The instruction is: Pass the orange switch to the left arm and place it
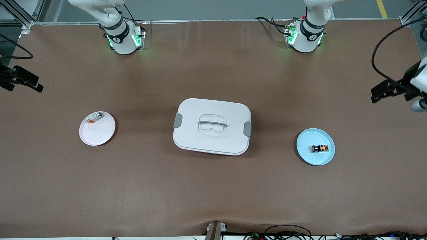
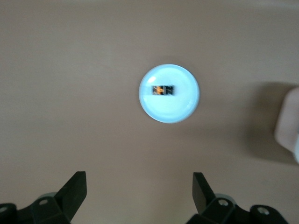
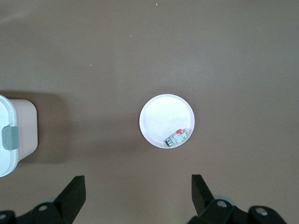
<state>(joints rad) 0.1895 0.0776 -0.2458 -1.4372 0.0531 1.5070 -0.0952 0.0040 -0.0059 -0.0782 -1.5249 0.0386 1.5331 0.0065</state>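
1. Two grippers hang high over the table (image 1: 213, 186), both with jaws spread wide and holding nothing.
2. The right gripper (image 3: 135, 196) is above the pink plate (image 1: 100, 133), where a small silver-and-red piece (image 1: 94, 117) lies at the rim.
3. The box (image 1: 212, 126) sits mid-table between both plates, lid on.
4. The left gripper (image 2: 139, 193) is above the light-blue plate (image 1: 308, 140); the orange switch (image 1: 320, 148) lies on its side there, well below the jaws and untouched.

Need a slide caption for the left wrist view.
Open left gripper hovers above the orange switch lying on the light-blue plate.
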